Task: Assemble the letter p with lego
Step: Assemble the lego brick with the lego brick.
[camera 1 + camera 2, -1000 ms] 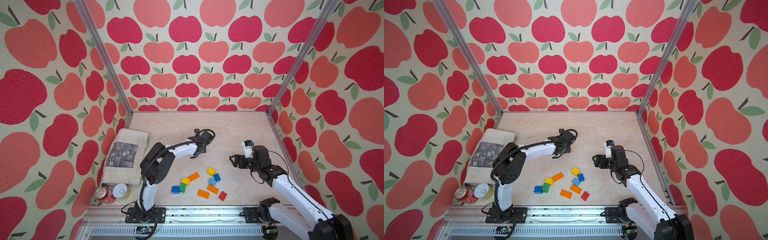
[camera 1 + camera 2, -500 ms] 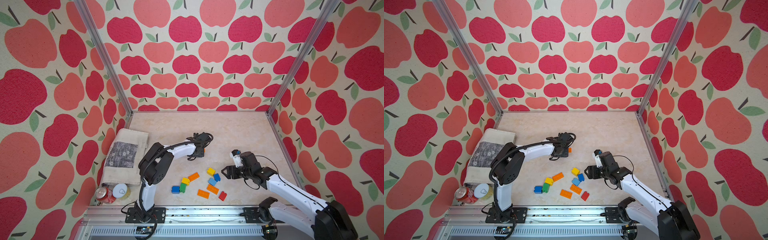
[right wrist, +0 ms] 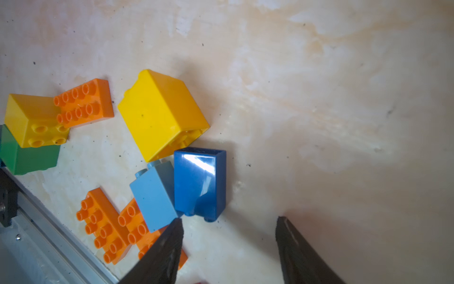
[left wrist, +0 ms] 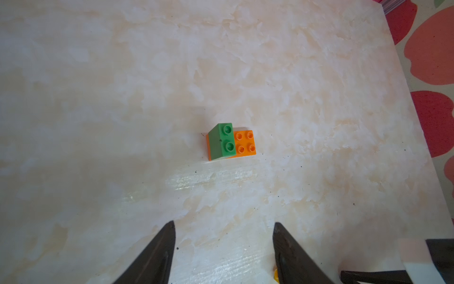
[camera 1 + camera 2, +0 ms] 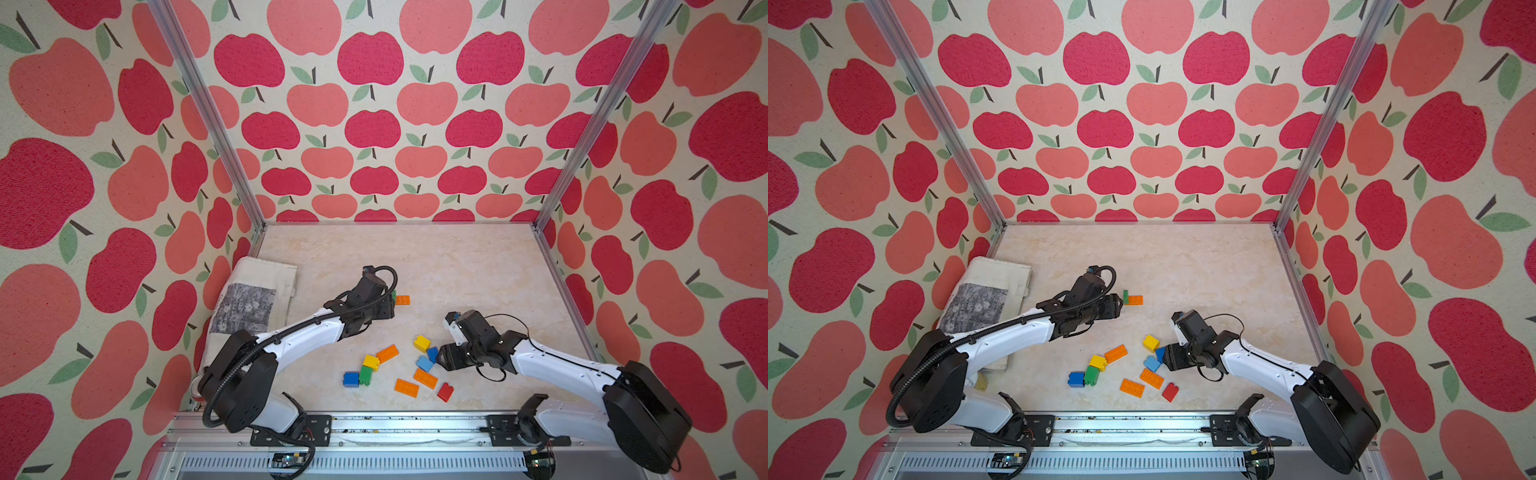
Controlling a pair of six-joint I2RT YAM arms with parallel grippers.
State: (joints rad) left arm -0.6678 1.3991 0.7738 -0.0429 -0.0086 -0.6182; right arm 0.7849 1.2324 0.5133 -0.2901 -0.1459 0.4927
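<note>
Left gripper: jaws apart, empty, facing the green brick seated on one end of an orange plate on the tabletop. Right gripper: jaws apart, empty, just beside the dark blue brick and light blue brick; other bricks lie scattered near the front rail

glossy plastic lego, tabletop — smooth, faint sheen
</note>
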